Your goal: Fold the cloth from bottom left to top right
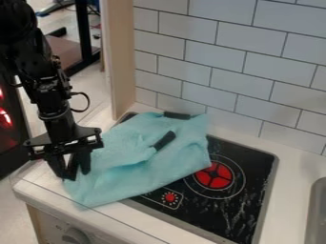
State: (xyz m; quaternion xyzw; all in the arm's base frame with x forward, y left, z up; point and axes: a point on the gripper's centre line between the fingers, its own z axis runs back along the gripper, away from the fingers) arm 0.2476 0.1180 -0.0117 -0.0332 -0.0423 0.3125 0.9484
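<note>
Lies rumpled as a turquoise cloth (137,169), unevenly spread over the cooktop's (258,167) left part and past its near edge.

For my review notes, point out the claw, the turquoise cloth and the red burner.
Claw (77,175): camera view, at its lower end.
Turquoise cloth (141,167): camera view, near the middle of its spread.
Red burner (214,175): camera view, at its centre.
</note>
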